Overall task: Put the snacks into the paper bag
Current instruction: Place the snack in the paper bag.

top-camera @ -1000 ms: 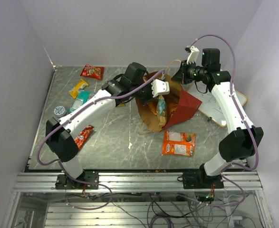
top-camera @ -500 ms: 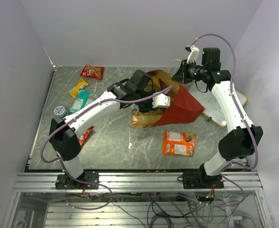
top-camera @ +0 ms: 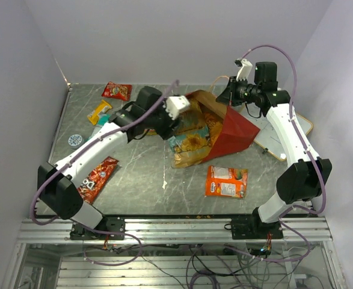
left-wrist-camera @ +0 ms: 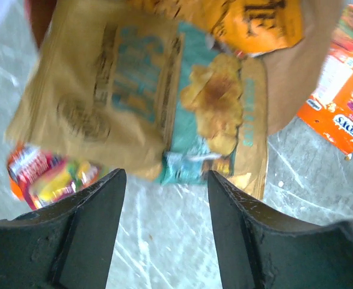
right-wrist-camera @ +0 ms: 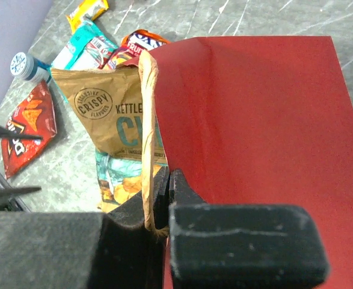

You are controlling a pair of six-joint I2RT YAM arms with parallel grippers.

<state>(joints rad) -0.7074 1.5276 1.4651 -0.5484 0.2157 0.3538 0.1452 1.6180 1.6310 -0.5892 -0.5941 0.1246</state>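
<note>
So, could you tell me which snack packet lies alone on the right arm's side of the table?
The flat orange pack, near the paper bag; the red Doritos bag, small red packet and yellow packet lie on the left.

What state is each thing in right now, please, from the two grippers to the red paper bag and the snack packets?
Left gripper: open, holding nothing.
Right gripper: shut on the bag's rim.
Red paper gift bag: on its side, mouth open.
Gold crinkly chip bag: partly inside the mouth, sticking out.
Flat orange pack: lying on the table, outside the bag.
Red Doritos bag: lying on the table, outside the bag.
</note>
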